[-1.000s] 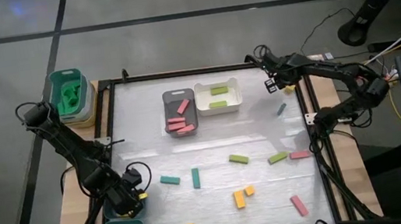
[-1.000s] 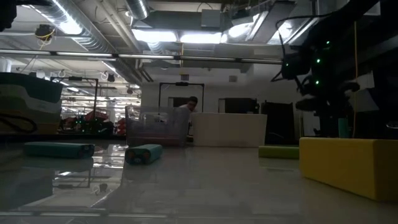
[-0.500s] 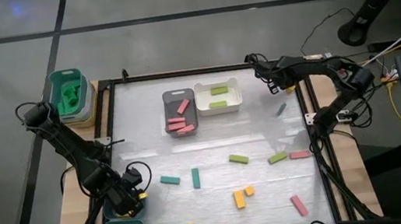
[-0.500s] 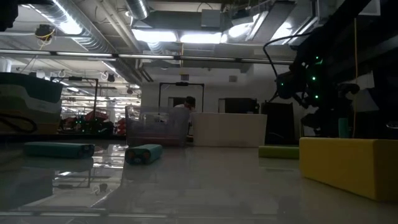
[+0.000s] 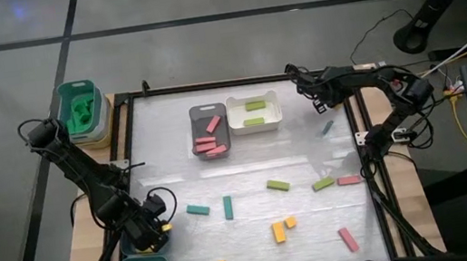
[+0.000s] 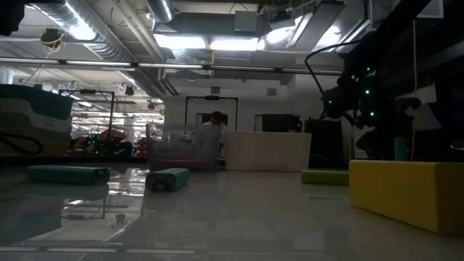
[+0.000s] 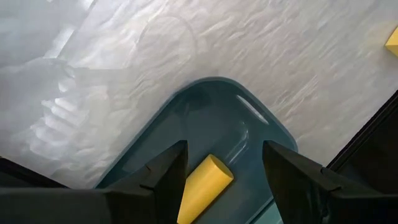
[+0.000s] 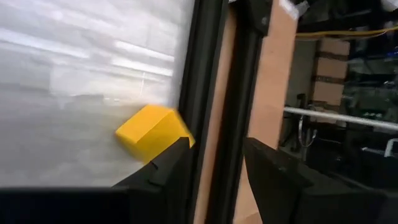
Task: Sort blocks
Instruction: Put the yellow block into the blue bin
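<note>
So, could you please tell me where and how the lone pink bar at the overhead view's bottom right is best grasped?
Probably at its middle, across the narrow width, coming straight down from above. The pink bar lies flat and slanted with nothing close beside it, so the grip should sit square to its long sides.

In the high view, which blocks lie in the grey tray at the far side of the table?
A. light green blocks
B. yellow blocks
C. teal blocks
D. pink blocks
D: the grey tray holds only pink blocks; the light green ones lie in the white tray beside it.
</note>
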{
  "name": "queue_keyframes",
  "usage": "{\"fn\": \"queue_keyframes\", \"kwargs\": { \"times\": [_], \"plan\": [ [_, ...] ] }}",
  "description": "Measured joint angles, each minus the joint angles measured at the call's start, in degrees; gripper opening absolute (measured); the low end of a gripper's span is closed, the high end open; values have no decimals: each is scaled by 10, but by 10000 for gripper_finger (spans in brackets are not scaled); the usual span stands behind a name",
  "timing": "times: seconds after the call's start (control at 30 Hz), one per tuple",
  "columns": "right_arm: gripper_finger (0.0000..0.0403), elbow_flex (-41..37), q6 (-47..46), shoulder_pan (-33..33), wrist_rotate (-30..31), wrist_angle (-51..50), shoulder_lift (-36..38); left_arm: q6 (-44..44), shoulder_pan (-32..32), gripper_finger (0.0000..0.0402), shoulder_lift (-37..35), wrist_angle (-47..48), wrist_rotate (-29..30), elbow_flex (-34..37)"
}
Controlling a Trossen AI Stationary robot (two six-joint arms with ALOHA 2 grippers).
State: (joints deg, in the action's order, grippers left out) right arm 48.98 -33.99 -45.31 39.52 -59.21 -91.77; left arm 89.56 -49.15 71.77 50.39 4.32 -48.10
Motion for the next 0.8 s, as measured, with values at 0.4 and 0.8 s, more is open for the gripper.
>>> {"fn": "queue_keyframes", "kwargs": {
  "times": [0.4,0.8],
  "plan": [
    [153,-54,-2,11,4,70,2,-5,0,196,0,0,0,0],
    [153,-54,-2,11,-23,75,4,-7,0,196,0,0,0,0]
  ]
}}
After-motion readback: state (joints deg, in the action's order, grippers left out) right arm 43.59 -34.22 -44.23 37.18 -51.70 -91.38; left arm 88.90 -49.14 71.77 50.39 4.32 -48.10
